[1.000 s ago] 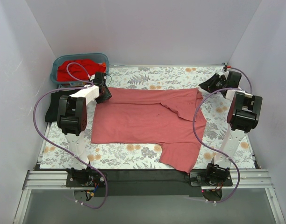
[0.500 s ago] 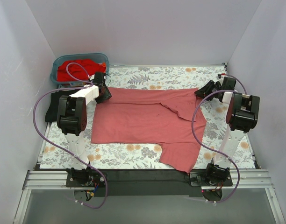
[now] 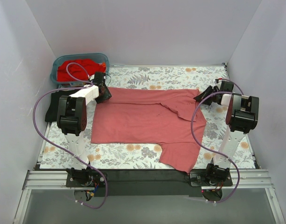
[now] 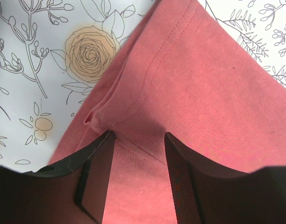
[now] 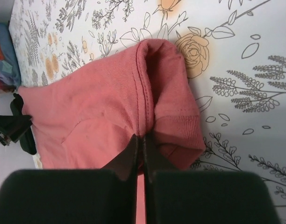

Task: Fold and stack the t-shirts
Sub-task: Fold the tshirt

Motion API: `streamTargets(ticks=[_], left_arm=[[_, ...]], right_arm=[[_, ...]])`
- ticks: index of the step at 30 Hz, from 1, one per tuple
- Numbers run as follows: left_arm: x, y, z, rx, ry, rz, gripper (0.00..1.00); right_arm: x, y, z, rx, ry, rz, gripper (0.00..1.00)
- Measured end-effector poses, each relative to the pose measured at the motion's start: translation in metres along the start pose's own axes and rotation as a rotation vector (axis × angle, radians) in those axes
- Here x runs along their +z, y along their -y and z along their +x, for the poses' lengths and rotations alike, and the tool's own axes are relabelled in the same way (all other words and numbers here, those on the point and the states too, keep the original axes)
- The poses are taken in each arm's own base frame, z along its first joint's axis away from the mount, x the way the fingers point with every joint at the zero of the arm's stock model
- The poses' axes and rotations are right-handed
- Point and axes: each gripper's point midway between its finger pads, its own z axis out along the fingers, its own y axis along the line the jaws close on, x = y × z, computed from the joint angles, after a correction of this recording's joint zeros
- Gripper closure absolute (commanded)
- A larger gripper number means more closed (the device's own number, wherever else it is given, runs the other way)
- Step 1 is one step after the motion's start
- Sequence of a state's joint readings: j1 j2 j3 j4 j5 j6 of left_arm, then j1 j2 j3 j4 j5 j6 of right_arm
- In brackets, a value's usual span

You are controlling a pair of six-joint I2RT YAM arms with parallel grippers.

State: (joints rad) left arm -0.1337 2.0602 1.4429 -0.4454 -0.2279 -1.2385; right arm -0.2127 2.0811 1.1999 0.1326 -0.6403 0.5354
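— Where is the dusty salmon-pink cloth t-shirt (image 3: 147, 121) lying?
— It is lying spread across the floral-covered bench (image 3: 171, 72).
— What are the left jaws doing?
— Standing spread, straddling a crease at its far left corner.
— And the right jaws?
— Pressing together, pinching the seam of the folded far right sleeve. Bright red cloth shirts (image 3: 77, 69) are sitting in the blue plastic bin (image 3: 104, 56)
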Motion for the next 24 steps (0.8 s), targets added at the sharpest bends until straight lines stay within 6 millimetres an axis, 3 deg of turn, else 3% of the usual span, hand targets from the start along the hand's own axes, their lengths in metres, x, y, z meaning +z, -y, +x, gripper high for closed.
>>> streamTargets(ticks=[11, 16, 21, 22, 24], left_arm=[[0.0, 0.0, 0.0, -0.004, -0.002, -0.003, 0.53], [0.0, 0.0, 0.0, -0.01, -0.003, -0.004, 0.53], [-0.001, 0.0, 0.0, -0.015, -0.004, -0.003, 0.51], [-0.001, 0.0, 0.0, -0.014, -0.004, -0.003, 0.43], [-0.002, 0.001, -0.001, -0.012, -0.007, 0.001, 0.4]], right_arm=[[-0.028, -0.006, -0.006, -0.052, -0.003, 0.066, 0.99], [-0.033, 0.003, 0.003, -0.053, -0.039, 0.108, 0.99], [-0.034, 0.007, 0.008, -0.053, -0.061, 0.124, 0.77], [-0.034, 0.008, 0.008, -0.057, -0.063, 0.128, 0.74], [-0.035, 0.007, 0.003, -0.065, -0.058, 0.137, 0.67]])
